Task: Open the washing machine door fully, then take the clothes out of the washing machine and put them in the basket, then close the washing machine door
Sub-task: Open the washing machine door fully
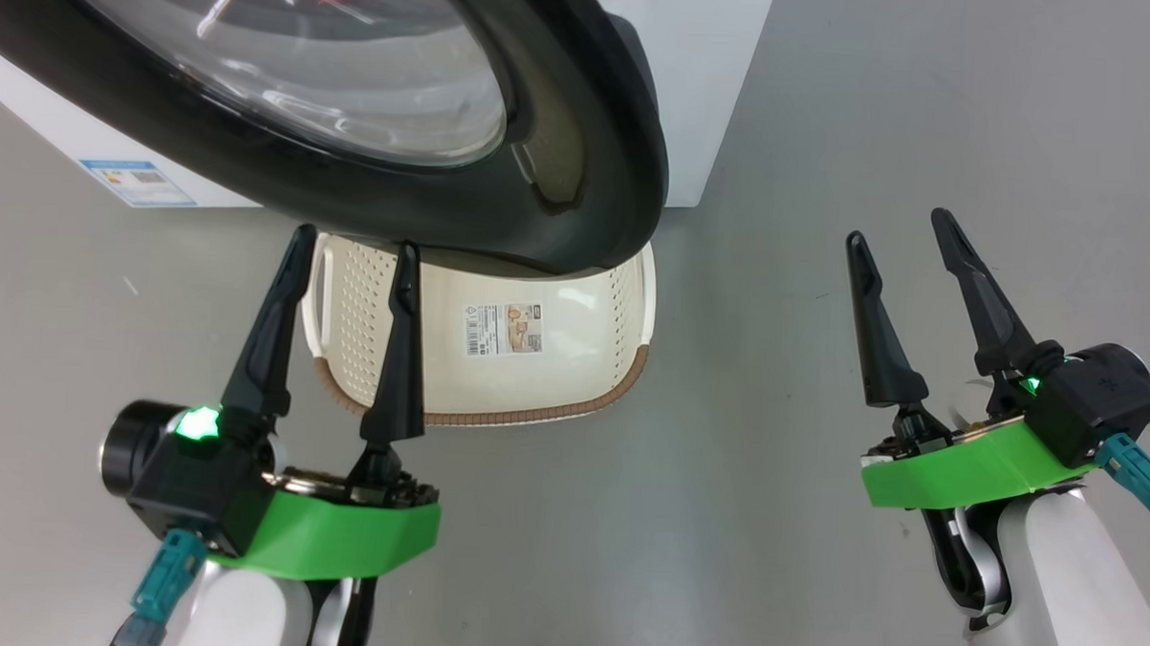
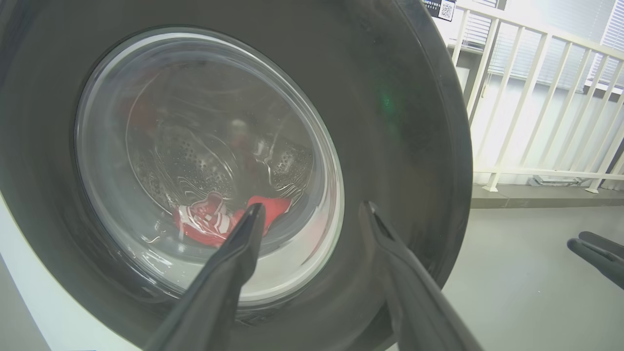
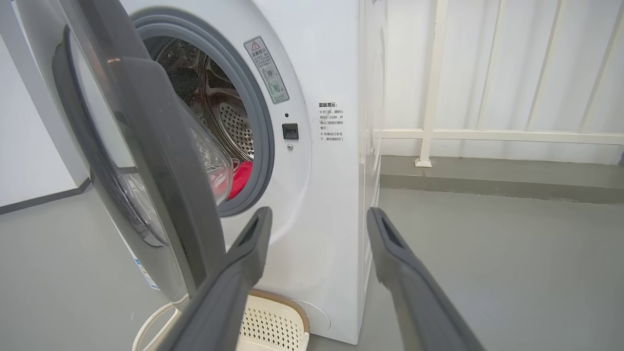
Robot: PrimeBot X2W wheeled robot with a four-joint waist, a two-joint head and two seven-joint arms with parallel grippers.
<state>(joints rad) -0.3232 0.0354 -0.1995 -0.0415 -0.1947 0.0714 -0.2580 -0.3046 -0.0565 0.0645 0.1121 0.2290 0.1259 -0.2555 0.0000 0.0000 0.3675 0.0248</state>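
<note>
The washing machine door (image 1: 590, 171), black-rimmed with a glass bowl, stands partly open over the cream basket (image 1: 535, 379) on the floor. My left gripper (image 1: 354, 242) is open and empty, its fingertips just below the door's lower rim and in front of the basket's left side. In the left wrist view my left gripper (image 2: 313, 206) faces the door's outer face (image 2: 399, 122), and the red clothes (image 2: 209, 224) show through the glass. My right gripper (image 1: 898, 229) hangs open and empty over bare floor to the right. Past the right gripper (image 3: 319, 212), the washing machine (image 3: 321, 195) shows its gasket, drum and red clothes (image 3: 241, 178).
A white railing (image 3: 434, 97) runs along the wall to the right of the machine. Grey floor (image 1: 815, 561) spreads in front and to the right. The basket (image 3: 273, 326) sits against the machine's base under the door. A blue label (image 1: 135, 181) marks the machine's front.
</note>
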